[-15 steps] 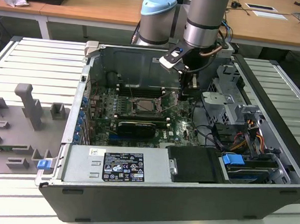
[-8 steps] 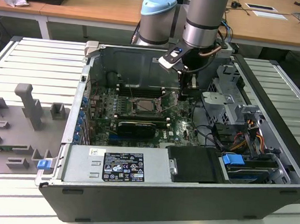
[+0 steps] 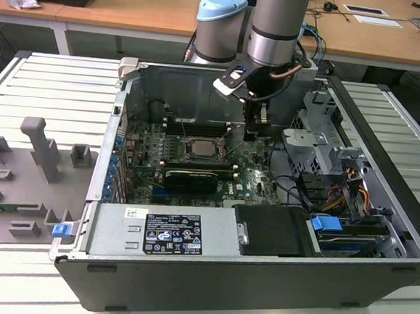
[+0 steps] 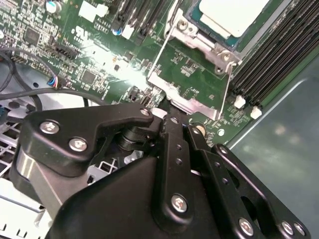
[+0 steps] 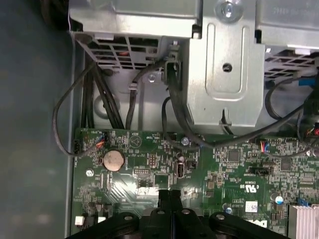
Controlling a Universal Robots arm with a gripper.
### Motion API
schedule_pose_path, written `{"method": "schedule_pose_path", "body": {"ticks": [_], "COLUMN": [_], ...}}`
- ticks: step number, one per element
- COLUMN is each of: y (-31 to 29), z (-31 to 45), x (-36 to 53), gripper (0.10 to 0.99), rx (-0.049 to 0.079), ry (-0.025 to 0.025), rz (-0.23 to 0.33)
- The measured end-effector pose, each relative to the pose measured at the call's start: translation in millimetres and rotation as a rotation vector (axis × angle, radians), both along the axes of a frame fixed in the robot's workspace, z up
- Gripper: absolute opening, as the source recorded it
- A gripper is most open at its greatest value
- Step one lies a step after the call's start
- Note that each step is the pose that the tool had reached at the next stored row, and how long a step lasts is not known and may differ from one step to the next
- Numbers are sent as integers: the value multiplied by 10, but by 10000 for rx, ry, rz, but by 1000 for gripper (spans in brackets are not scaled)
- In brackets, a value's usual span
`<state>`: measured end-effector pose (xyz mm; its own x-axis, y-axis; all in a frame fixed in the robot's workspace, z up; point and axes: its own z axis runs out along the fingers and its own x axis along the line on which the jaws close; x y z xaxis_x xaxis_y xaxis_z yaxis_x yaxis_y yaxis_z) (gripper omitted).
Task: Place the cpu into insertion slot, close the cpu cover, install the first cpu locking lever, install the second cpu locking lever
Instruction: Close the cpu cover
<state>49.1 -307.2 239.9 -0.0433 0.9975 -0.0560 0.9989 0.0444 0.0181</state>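
Observation:
The cpu (image 4: 234, 15) is a pale square chip lying flat in its socket on the green motherboard; in the exterior view the cpu (image 3: 200, 148) sits mid-board. The cpu cover (image 4: 192, 103), a thin silver frame with a square window, is swung open away from the socket, and board shows through its window. My gripper (image 4: 167, 113) hangs just off the cover's free edge, with its black fingers pressed together and nothing between them. Whether it touches the cover I cannot tell. The gripper (image 3: 252, 135) stands on the exterior view's right of the socket. The shut fingertips (image 5: 169, 195) hover over the board.
The open computer case wall (image 3: 118, 121) rings the work area. Memory slots (image 4: 269, 59) flank the socket. A graphics card (image 3: 190, 179), a power supply (image 3: 164, 230) and a drive cage (image 3: 320, 147) with black cables (image 5: 174, 114) crowd the board. Grey fixtures (image 3: 43, 151) stand outside the case.

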Motion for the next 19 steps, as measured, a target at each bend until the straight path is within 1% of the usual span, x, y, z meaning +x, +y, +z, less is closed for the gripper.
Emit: {"method": "schedule_pose_path", "body": {"ticks": [2,4,10,11,13,14,18,19], "y": [0,0,0,0,0,0,0,0], "z": [0,0,5,5,5,5,5,5], "x": [-29,-79,-151,-191,-238,-279,-352,-393], "gripper": [106,106,106,106,106,106,106,106], "rx": [0,0,2,1,1,1,1,0], "ry": [0,0,-1,0,0,0,-1,0], "rz": [1,0,1,1,2,0,1,3]}}
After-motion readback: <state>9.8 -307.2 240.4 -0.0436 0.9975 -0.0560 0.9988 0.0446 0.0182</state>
